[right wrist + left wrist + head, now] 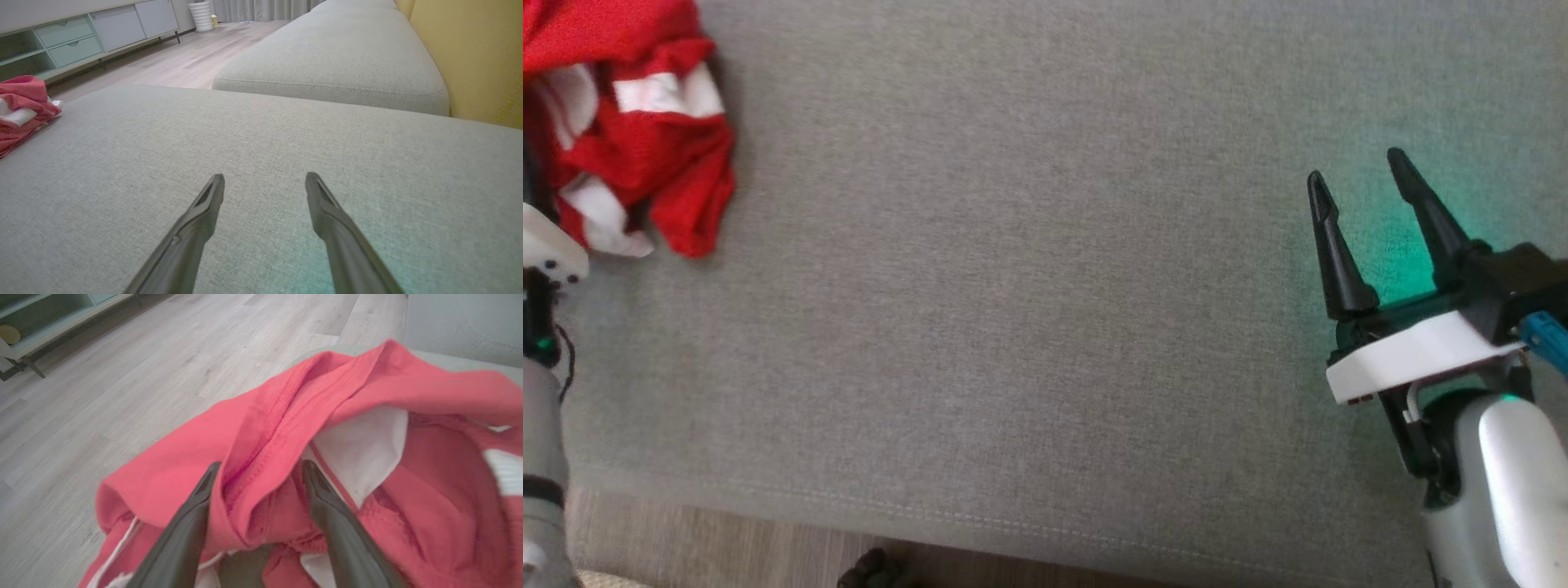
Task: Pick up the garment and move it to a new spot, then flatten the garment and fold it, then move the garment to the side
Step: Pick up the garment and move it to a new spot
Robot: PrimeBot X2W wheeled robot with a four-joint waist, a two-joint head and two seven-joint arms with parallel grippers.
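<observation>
The garment (645, 139), red with white panels, lies crumpled at the far left corner of the sofa cushion (1013, 327), close to the edge where the wooden floor (102, 375) begins. The left tool (261, 465) is down on it with its two fingers set well apart and a raised fold (249, 490) of the red cloth standing between them. Nothing is pinched yet, and it seems placed astride that fold so that closing would catch a thick bunch of fabric, not a single thin layer. The right tool (1356, 167) hangs over bare cushion well away from the garment, fingers spread and holding nothing, with a green glow on the fabric under it. It looks parked there to keep out of the way and perhaps to mark the open middle stretch where the garment could be laid. The task appears to be at its first step, the pick-up. Because the heap sits so near the cushion's edge, a loose grip could let it slide to the floor.
</observation>
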